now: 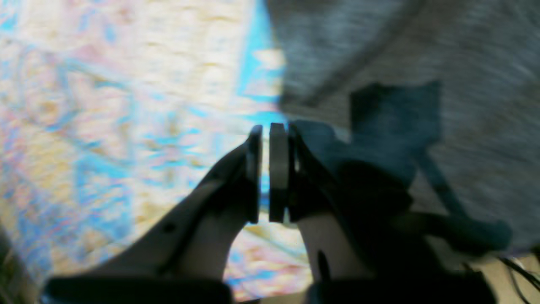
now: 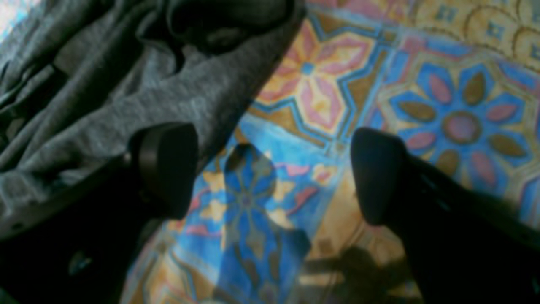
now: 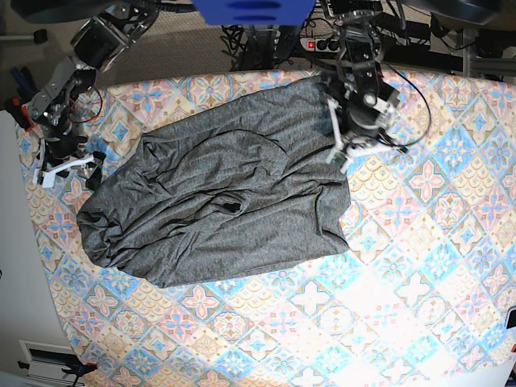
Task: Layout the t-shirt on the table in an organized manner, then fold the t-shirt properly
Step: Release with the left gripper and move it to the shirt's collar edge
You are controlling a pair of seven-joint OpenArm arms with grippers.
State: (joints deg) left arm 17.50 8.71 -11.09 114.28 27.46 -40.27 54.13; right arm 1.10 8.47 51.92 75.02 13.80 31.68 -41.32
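Note:
The dark grey t-shirt (image 3: 218, 201) lies crumpled and creased across the middle-left of the patterned table (image 3: 419, 242). My left gripper (image 3: 340, 156) hovers at the shirt's right edge. In the left wrist view that gripper (image 1: 265, 131) is shut, with only a thin slit between its pads and no cloth in it, and the t-shirt (image 1: 422, 63) fills the right side. My right gripper (image 3: 81, 171) sits at the shirt's left edge. In the right wrist view it (image 2: 270, 173) is open over bare table (image 2: 320, 84), with one finger (image 2: 164, 169) by the folds of the t-shirt (image 2: 84, 97).
Cables and a power strip (image 3: 322, 44) lie behind the table's back edge. A blue object (image 3: 246, 10) hangs at the top centre. The table's left edge (image 3: 36, 234) runs close to the right arm. Bare patterned cloth spreads to the right and front of the shirt.

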